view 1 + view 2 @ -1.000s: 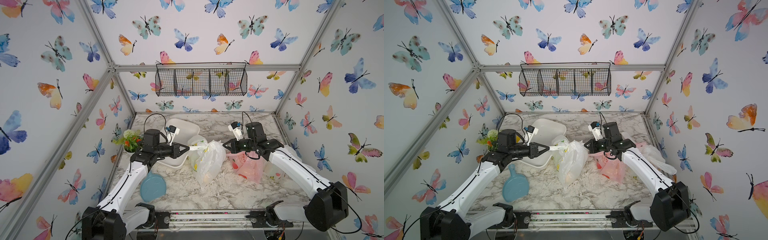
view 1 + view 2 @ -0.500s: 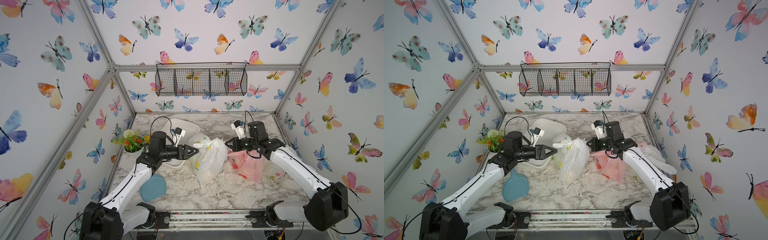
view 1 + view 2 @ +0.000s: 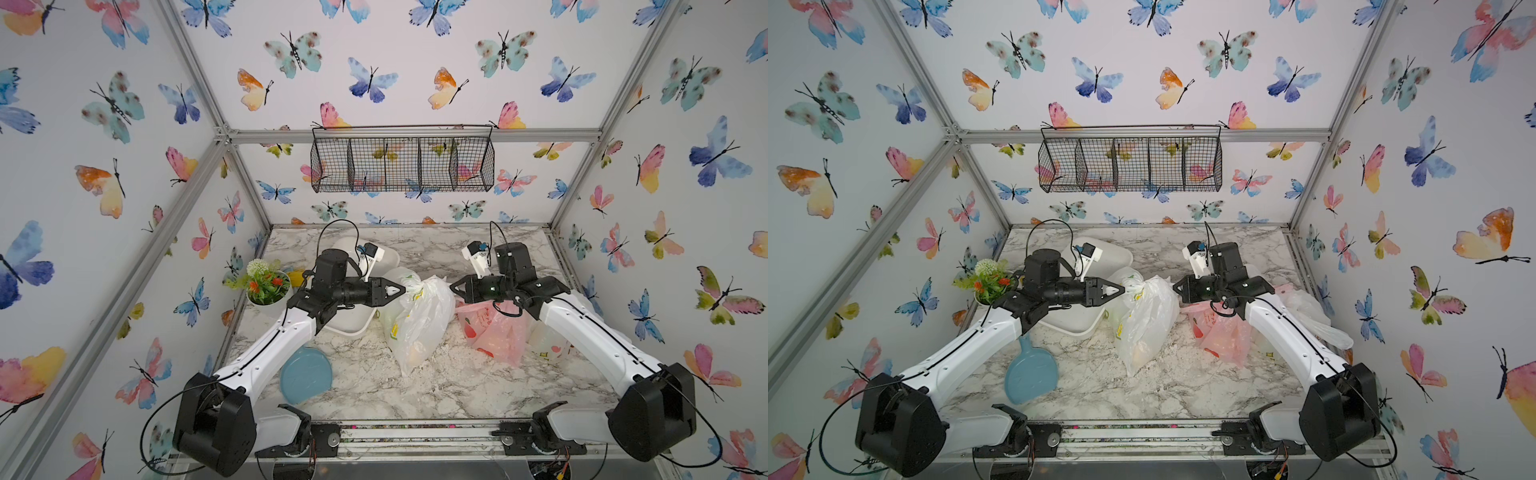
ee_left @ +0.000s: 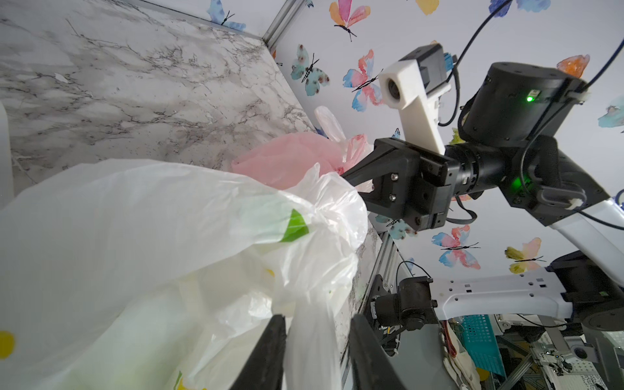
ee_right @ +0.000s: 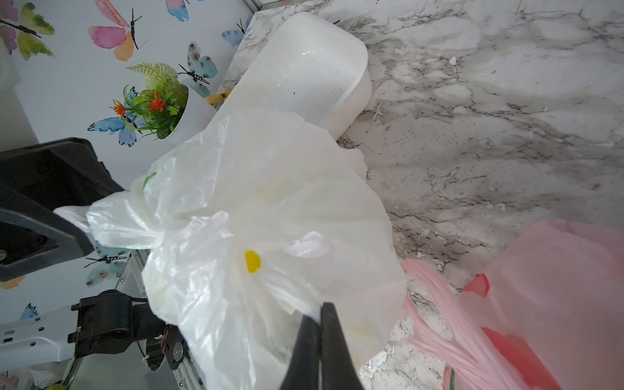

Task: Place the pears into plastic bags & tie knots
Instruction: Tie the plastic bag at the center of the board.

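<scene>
The white plastic bag with lemon prints (image 3: 415, 320) stands at mid-table, its top gathered. A pale orange pear (image 3: 412, 354) shows dimly through its bottom. My left gripper (image 3: 400, 289) is open around the bag's twisted handle (image 4: 312, 324), which runs between its jaws. My right gripper (image 3: 453, 286) is shut on a fold of the same bag's film (image 5: 304, 256) from the opposite side. The pink bag (image 3: 494, 332) slumps under the right arm. A translucent white bag (image 3: 548, 345) lies behind it. Finished knots cannot be made out.
A white tray (image 3: 349, 326) lies under the left arm, with potted flowers (image 3: 266, 286) beside it at the left wall. A blue paddle-shaped plate (image 3: 305, 374) rests near the front left. A wire basket (image 3: 401, 164) hangs on the back wall.
My left gripper moved right toward the lemon bag, opened, and is still open around its handle. The right gripper kept its hold and barely moved.
</scene>
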